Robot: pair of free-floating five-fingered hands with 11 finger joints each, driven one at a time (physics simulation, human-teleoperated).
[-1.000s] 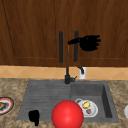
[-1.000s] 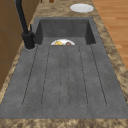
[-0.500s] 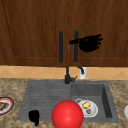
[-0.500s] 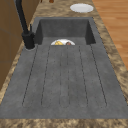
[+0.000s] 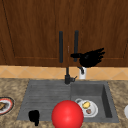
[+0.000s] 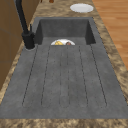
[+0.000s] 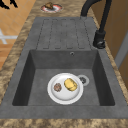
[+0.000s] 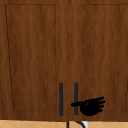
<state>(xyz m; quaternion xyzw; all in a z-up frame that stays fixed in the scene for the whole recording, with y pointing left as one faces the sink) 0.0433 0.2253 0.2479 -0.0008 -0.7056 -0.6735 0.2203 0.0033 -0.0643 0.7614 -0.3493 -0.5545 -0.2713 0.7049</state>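
My right hand (image 5: 90, 59) hovers in front of the wooden wall cabinet (image 5: 35, 30), beside the lower end of the right door handle (image 5: 76, 41). Its fingers are straight and point right, and its thumb reaches left across that handle. The upper view shows the same right hand (image 8: 90, 106) by the right door handle (image 8: 76, 95). My left hand (image 5: 34, 117) hangs low over the front left of the draining board (image 5: 42, 97); in the right side view its loose fingers (image 7: 6, 3) hold nothing. A red ball (image 5: 67, 115) shows in front of the sink in the front view.
A black faucet (image 5: 67, 75) stands behind the basin. In the basin (image 7: 35, 82) lies a white plate (image 7: 65, 97) with two bits of food. A plate with food (image 5: 3, 106) rests on the left counter, a white plate (image 6: 81, 7) on the right counter.
My right hand has dropped lower along the right door handle. The left hand, ball and plates have not moved.
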